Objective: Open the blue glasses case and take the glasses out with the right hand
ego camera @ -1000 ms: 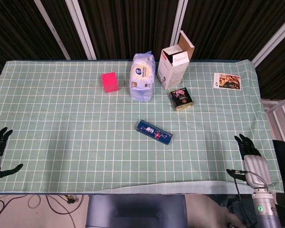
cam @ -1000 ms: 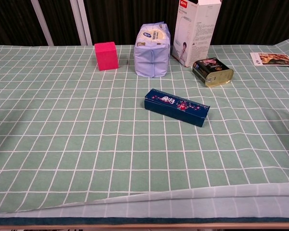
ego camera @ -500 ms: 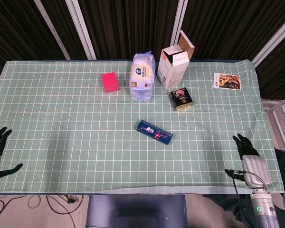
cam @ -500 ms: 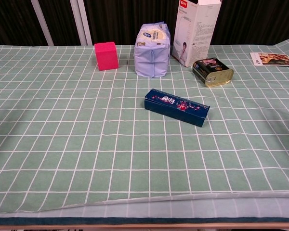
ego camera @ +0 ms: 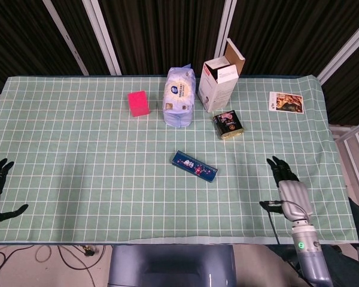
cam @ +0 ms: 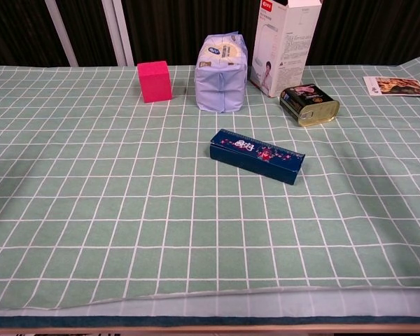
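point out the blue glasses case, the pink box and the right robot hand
blue glasses case [ego camera: 194, 166], head view, middle of lid
pink box [cam: 155, 81], chest view, front face
right robot hand [ego camera: 290, 192], head view, back of hand

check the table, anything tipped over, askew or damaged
Small things only. The blue glasses case lies closed and skewed to the cloth's grid. The gold tin lies on its side. The white carton stands with its top flap open. The tablecloth has a loose fold along the near edge. No spills or damage visible.
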Motion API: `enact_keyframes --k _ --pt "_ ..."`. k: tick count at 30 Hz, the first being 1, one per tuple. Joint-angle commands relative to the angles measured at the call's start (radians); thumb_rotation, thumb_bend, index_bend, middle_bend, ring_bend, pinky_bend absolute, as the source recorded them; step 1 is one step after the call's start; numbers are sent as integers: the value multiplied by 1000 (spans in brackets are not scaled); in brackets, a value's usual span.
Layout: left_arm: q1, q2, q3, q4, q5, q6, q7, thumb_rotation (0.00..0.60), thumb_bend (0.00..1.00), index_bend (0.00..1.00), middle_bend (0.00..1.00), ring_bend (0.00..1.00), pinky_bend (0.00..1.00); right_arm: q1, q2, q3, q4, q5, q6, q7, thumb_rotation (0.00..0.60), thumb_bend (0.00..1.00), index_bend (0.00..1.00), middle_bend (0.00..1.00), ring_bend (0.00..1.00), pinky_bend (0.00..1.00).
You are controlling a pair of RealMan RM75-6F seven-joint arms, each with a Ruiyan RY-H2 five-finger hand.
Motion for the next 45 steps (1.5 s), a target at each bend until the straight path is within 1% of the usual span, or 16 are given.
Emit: enact_keyframes --k 1,2,5,9,14,19,27,36,45 --pt "-1 1 1 -1 0 -2 -1 600 0 0 0 0 0 93 -97 61 -17 98 -60 -114 600 73 0 0 0 247" --pt "-1 2 2 -1 0 -3 -2 600 0 0 0 0 0 107 -114 68 -12 114 -65 -132 600 73 0 0 0 247" --pt "-3 5 4 -3 2 -10 -4 600 0 0 0 0 0 175 -203 103 30 189 -83 -208 600 74 0 0 0 247" --pt "-5 12 6 -8 -6 -22 -7 600 0 0 0 0 0 241 -302 135 94 273 -91 -266 600 78 0 0 0 247" --pt "-8 17 4 -10 -9 -29 -20 600 0 0 0 0 0 303 -400 151 190 331 -91 -304 600 78 0 0 0 247" --pt "-11 24 1 -14 -20 -39 -32 600 0 0 0 0 0 342 -465 161 267 365 -91 -309 600 78 0 0 0 247" --pt "-14 28 -2 -17 -31 -48 -42 600 0 0 0 0 0 385 -536 166 386 397 -110 -303 600 77 0 0 0 247" --pt "-16 30 1 -21 -33 -57 -45 600 0 0 0 0 0 426 -573 178 529 412 -135 -294 600 78 0 0 0 247" --pt "-17 28 3 -23 -34 -61 -44 600 0 0 0 0 0 436 -571 187 581 434 -150 -280 600 87 0 0 0 247"
